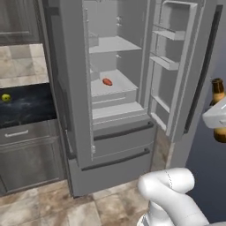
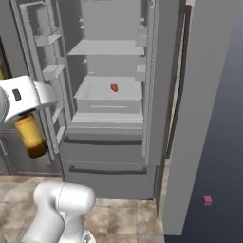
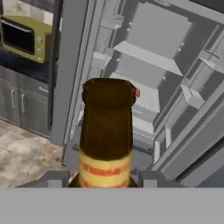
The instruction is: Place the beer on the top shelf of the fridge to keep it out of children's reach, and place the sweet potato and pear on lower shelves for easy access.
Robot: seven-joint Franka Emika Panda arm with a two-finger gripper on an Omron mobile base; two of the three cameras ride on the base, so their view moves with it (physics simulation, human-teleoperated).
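Slim brown glass beer bottle (image 3: 106, 131) clenched in the two-finger gripper (image 3: 105, 178), open grey fridge (image 1: 79, 132) beyond, small orange-red sweet potato (image 1: 107, 81) on a lower shelf.

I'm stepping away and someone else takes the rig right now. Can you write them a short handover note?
Gripper: shut on the beer, carried in front of the open fridge.
Sweet potato: already lying on a lower shelf.
Pear: on the dark counter left of the fridge.
Top shelf: nothing on it.
Done: sweet potato placed.
Left: set the beer on the top shelf, then fetch the pear and put it on a lower shelf.
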